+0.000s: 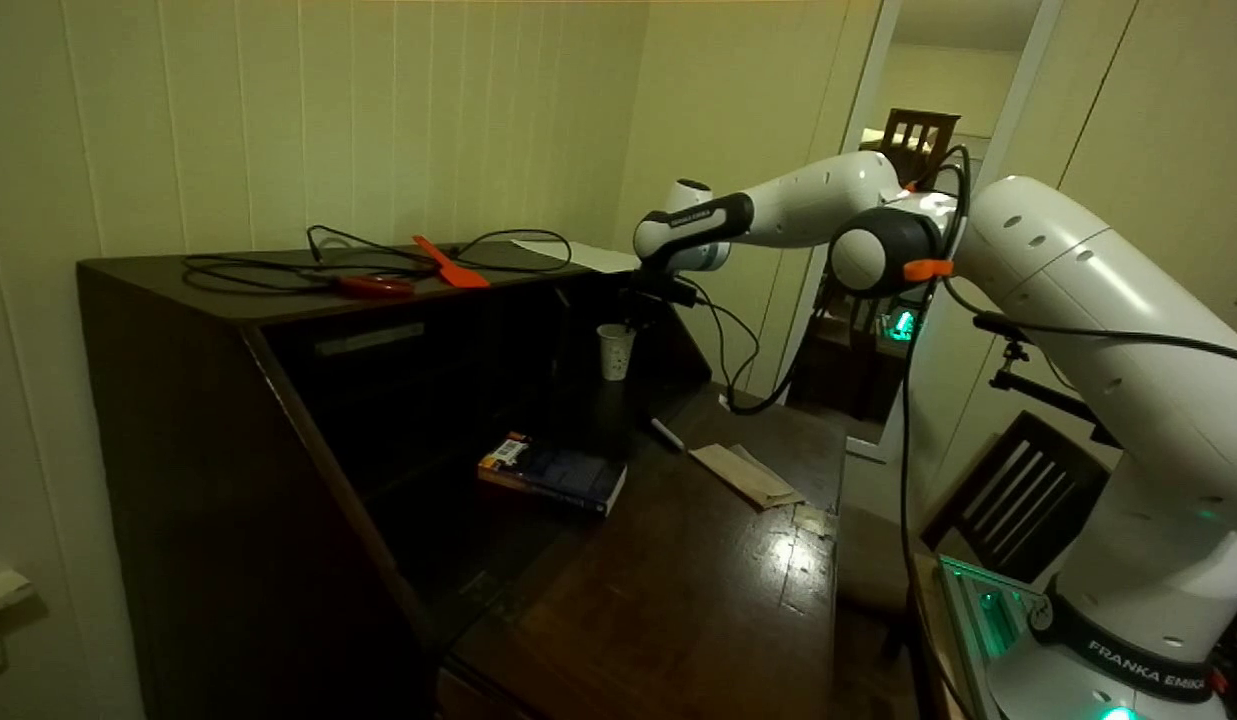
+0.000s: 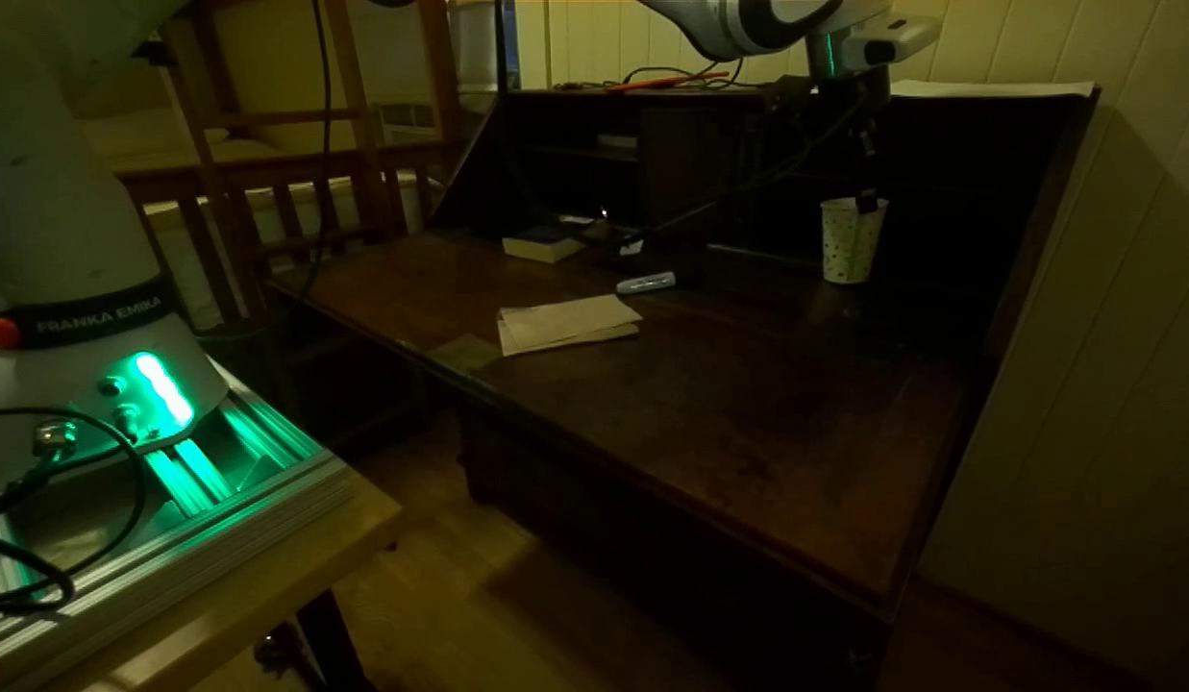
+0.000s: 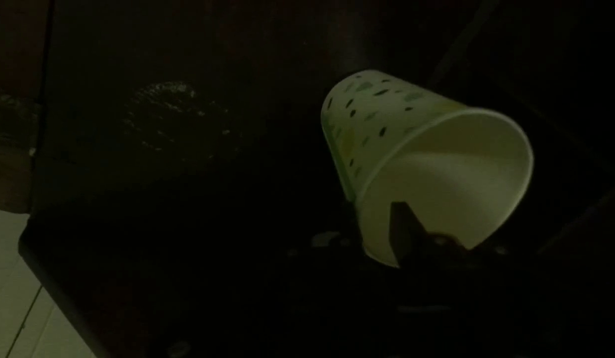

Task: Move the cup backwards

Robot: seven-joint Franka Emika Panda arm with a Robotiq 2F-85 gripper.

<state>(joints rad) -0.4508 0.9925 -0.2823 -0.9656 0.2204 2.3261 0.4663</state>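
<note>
The cup is white with dark and green flecks. It is nearly upright at the back of the dark desk, and in both exterior views the cup (image 1: 615,353) (image 2: 849,245) is just below the gripper (image 1: 638,315) (image 2: 866,200). In the wrist view the cup (image 3: 382,119) shows its open mouth, and the gripper (image 3: 373,206) straddles its near wall. One finger is inside the mouth; the other, very dark, is outside at the left. A gap shows between the fingers. I cannot tell if the cup's base touches the desk.
A blue book (image 1: 556,472), a white marker (image 2: 646,283) and folded brown paper (image 2: 569,323) lie on the desk (image 1: 668,590). Dark compartments rise behind the cup. Above are cables, an orange spatula (image 1: 450,265) and a white sheet (image 1: 578,255). Cables hang from the wrist.
</note>
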